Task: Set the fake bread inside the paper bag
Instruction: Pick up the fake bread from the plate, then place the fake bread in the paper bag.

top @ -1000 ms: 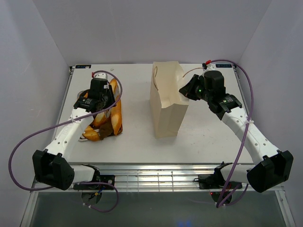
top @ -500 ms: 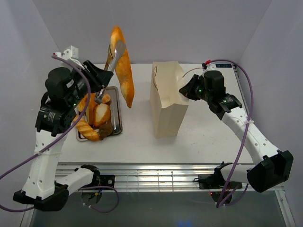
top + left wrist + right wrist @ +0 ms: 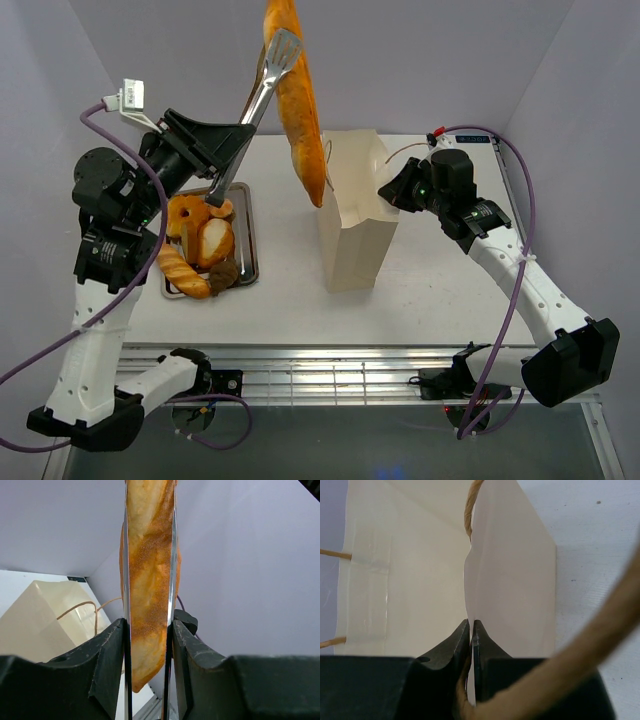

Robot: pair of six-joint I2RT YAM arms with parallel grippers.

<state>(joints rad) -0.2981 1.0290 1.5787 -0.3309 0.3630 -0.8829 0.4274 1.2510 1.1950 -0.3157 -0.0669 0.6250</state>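
The white table sits inside a pale-walled enclosure.

Top view: the left gripper is clamped on the handle of the silver tongs, and the tongs pinch the baguette high above the table. The baguette's long axis runs near vertical. Its lower tip points down at the left rim of the paper bag, and its upper end leaves the frame. More bread pieces lie in the steel tray. The right gripper pinches the bag's right wall.

Left wrist view: the tong blades flank the baguette, with the bag below and to the left.

Right wrist view: the right gripper has its fingers closed on the bag wall, holding the mouth open.

Procedure, as judged: centre the lower tip over the mouth, lower it tip-first along the long axis, and release only once it is well inside.
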